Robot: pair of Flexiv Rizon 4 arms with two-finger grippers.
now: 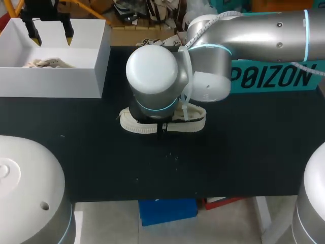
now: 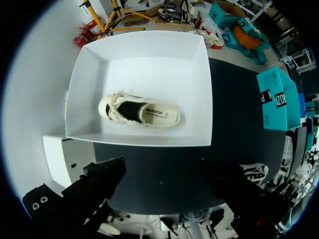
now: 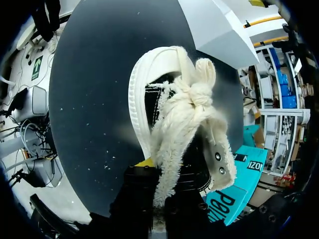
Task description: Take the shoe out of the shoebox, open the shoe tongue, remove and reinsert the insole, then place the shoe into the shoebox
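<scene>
A cream and black shoe [image 1: 136, 127] lies on the black table under my right wrist, which hides the right gripper in the head view. In the right wrist view that shoe [image 3: 149, 79] points away from the right gripper [image 3: 159, 174], which is shut on a fuzzy cream strip [image 3: 174, 139] at the tongue; lace or tongue, I cannot tell. A second shoe [image 2: 139, 112] lies sole down inside the white shoebox [image 2: 149, 137]. My left gripper [image 1: 51, 31] hangs open above the shoebox [image 1: 51, 84], holding nothing.
A teal box [image 1: 274, 76] stands at the back right of the table, also seen as the teal box [image 2: 276, 97] beyond the shoebox. The two arm bases [image 1: 25, 193] fill the front corners. Bare black tabletop [image 1: 228, 152] lies in front of the shoe.
</scene>
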